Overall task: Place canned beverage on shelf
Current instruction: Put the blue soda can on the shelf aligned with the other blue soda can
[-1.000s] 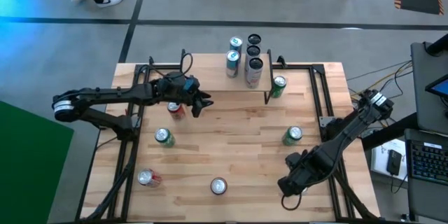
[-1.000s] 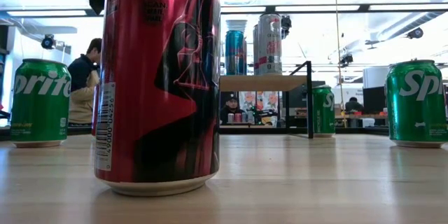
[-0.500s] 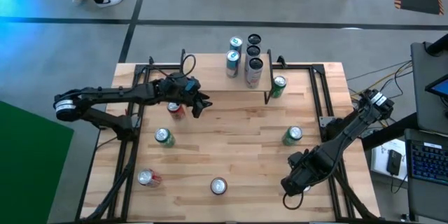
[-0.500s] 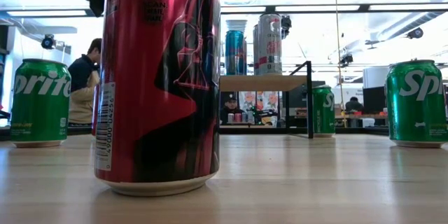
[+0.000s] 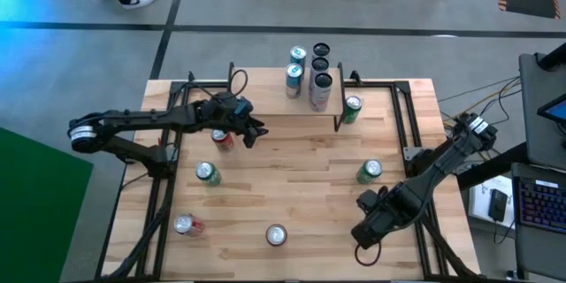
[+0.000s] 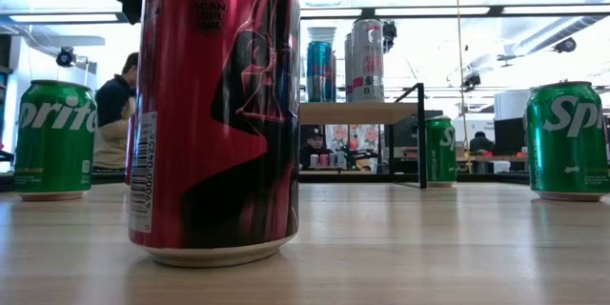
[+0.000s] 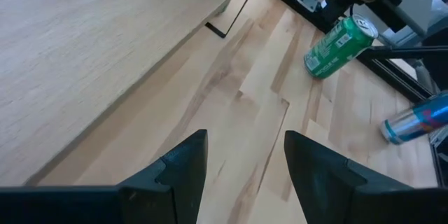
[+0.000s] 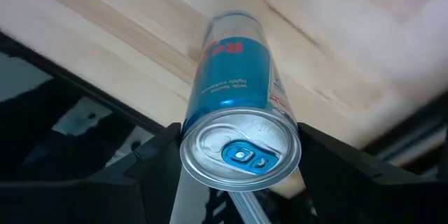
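The right gripper [image 8: 238,182] is clamping a slim blue-and-silver beverage can [image 8: 236,105], its long axis running away from the wrist and its pull-tab end facing the wrist camera. The left gripper [image 7: 245,164] is hovering, fingers apart, beside the low light-wood shelf on black legs [image 5: 301,106].

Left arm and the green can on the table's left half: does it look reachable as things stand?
Probably yes. The left gripper is open and empty, and the green can stands close by on the table with a red can just beside it, between it and the gripper. The right gripper grips a blue can elsewhere.
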Motion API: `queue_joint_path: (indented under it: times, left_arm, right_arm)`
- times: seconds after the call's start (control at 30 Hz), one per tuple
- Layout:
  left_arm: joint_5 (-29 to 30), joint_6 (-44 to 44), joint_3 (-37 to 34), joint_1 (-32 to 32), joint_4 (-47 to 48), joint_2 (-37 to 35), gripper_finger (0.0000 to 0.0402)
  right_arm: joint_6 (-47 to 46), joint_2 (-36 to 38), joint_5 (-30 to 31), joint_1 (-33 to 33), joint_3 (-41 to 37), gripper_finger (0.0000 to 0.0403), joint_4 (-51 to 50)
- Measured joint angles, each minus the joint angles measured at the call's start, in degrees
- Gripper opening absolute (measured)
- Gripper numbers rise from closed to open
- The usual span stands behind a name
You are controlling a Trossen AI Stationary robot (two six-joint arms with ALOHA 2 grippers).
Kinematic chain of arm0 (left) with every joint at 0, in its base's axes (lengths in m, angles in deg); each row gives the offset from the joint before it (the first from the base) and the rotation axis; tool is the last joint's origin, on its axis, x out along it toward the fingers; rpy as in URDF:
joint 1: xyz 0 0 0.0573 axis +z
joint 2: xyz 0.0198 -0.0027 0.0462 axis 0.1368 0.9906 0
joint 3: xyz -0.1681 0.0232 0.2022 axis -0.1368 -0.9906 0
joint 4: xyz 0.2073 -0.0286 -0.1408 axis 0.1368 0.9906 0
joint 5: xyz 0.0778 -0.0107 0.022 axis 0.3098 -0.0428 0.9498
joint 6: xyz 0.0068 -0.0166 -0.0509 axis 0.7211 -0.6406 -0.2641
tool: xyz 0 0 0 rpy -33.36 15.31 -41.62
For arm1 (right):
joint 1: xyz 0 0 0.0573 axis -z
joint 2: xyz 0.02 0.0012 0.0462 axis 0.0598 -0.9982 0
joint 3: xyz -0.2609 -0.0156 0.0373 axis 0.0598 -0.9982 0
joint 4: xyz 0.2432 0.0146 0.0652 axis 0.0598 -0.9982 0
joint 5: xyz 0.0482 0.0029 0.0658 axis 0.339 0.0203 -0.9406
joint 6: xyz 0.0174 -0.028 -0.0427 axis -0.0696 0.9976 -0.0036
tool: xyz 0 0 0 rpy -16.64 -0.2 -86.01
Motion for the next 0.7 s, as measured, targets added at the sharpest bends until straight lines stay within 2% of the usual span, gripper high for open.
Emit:
queue_joint_path:
  times: [0.23, 0.5, 0.7]
  left_arm:
    - [-0.6, -1.5, 0.6, 0.0, 0.2, -1.2, 0.0175]
    - [-11.9, 4.6, 7.2, -0.2, 0.2, -1.5, 0.0175]
    - [-12.4, 8.9, 9.6, -0.8, -2.3, -1.6, 0.0175]
  right_arm:
    - [13.8, 0.0, 6.0, 6.9, 3.1, 0.0242, -0.2]
    - [31.9, 0.0, 7.9, 16.7, 8.2, 0.0243, -0.1]
    - [43.9, 0.0, 10.2, 21.9, 12.7, 0.0241, -0.3]
